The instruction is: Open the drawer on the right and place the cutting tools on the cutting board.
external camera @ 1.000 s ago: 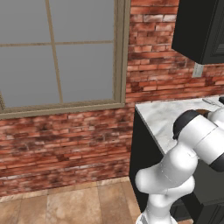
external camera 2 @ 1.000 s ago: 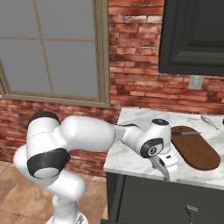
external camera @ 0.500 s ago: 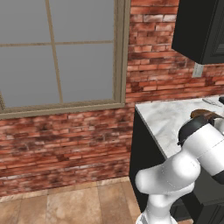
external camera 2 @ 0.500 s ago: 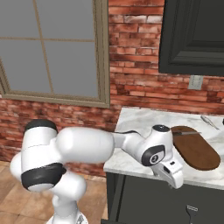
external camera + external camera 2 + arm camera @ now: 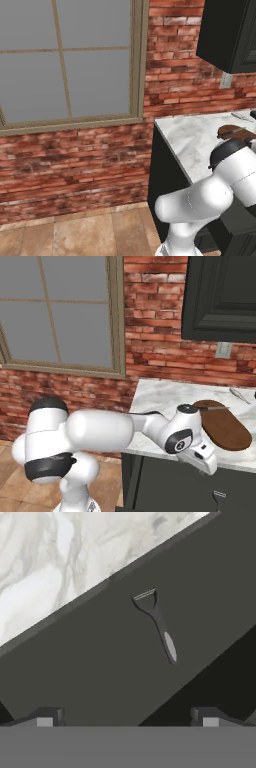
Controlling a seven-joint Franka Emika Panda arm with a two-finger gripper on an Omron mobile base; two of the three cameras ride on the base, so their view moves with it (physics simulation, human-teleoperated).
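My gripper is open, with its two fingertips wide apart and nothing between them. It hangs over the dark inside of the drawer, where a slim dark-handled peeler lies loose, a little ahead of the tips. From the right base view the hand sits just below the counter's front edge, and the peeler lies lower right of it. The reddish-brown cutting board rests on the counter behind, with a thin knife across its far end. The board's end also peeks past my arm.
A white-grey marble counter tops the dark cabinet against a brick wall. Another slim tool lies on the marble beyond the board. A dark wall cabinet hangs overhead, and a window is to the left.
The hand has swung right and down, from above the counter's front edge to below it, over the drawer. The jaws stayed open.
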